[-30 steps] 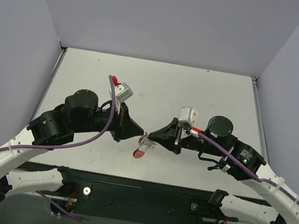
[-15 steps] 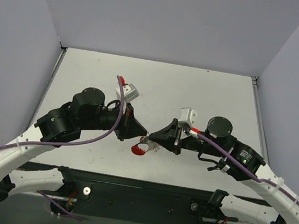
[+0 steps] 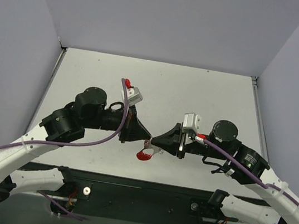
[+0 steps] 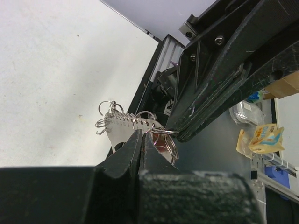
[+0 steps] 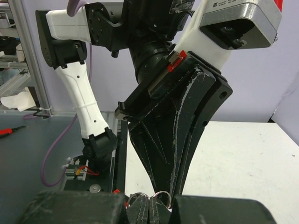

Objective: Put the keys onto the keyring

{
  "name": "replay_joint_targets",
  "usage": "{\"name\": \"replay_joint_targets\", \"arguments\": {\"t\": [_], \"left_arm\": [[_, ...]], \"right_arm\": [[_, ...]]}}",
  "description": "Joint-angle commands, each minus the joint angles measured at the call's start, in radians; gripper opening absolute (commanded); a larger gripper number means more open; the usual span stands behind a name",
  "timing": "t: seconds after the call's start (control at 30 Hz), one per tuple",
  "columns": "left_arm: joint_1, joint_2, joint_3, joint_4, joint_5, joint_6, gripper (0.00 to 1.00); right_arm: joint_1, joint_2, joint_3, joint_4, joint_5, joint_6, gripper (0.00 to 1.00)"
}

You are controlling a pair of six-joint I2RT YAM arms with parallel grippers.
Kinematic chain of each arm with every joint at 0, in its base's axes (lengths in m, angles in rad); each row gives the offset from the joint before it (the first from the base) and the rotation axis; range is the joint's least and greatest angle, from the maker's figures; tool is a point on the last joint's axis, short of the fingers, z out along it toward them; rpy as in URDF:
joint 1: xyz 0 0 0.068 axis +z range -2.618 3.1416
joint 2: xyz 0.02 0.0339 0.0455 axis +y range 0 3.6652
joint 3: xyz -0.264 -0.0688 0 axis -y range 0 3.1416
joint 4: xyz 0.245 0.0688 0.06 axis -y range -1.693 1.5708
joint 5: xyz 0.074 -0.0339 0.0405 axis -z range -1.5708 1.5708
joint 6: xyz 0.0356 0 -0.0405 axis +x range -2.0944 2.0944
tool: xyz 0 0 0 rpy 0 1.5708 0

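Note:
My two grippers meet tip to tip above the table's near middle. The left gripper [image 3: 145, 139] and the right gripper [image 3: 154, 142] are both shut. The keyring's red curved clip [image 3: 143, 155] hangs just below them, under its bunch of silver wire rings [image 3: 153, 150]. In the left wrist view my shut left gripper [image 4: 141, 133] pinches at a perforated silver plate [image 4: 125, 127] strung with rings, with red [image 4: 161, 141] behind. In the right wrist view my right gripper [image 5: 148, 199] is shut on wire rings [image 5: 161, 192]. Any keys are too small to make out between the tips.
The white tabletop [image 3: 197, 91] stretches behind the arms, between purple-grey walls. The black rail [image 3: 143, 193] carrying the arm bases runs along the near edge. Purple cables [image 3: 109, 134] trail over both arms.
The left arm has swung right and forward, and the right arm has dropped slightly toward the near edge. The tips stay together, and the red clip has shifted a little to the right.

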Motion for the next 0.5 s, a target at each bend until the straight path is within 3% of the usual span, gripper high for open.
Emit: {"name": "replay_joint_targets", "arguments": {"t": [0.0,0.07,0.1,0.23,0.47], "left_arm": [[-0.001,-0.018,-0.015,0.042,0.027,0.045,0.19],[0.002,-0.041,-0.016,-0.003,-0.009,0.068,0.39],[0.002,-0.052,-0.021,-0.022,-0.038,0.099,0.56],[0.016,-0.127,-0.055,-0.041,-0.125,0.139,0.77],[0.023,-0.232,-0.073,-0.056,-0.217,0.212,0.81]], "right_arm": [[0.004,-0.022,0.016,0.174,-0.073,-0.015,0.00],[0.002,-0.026,0.016,0.174,-0.085,-0.015,0.00],[0.002,-0.026,0.018,0.172,-0.089,-0.013,0.00],[-0.007,-0.016,0.033,0.149,-0.131,-0.012,0.00],[-0.056,0.009,0.061,0.102,-0.252,-0.001,0.00]]}}
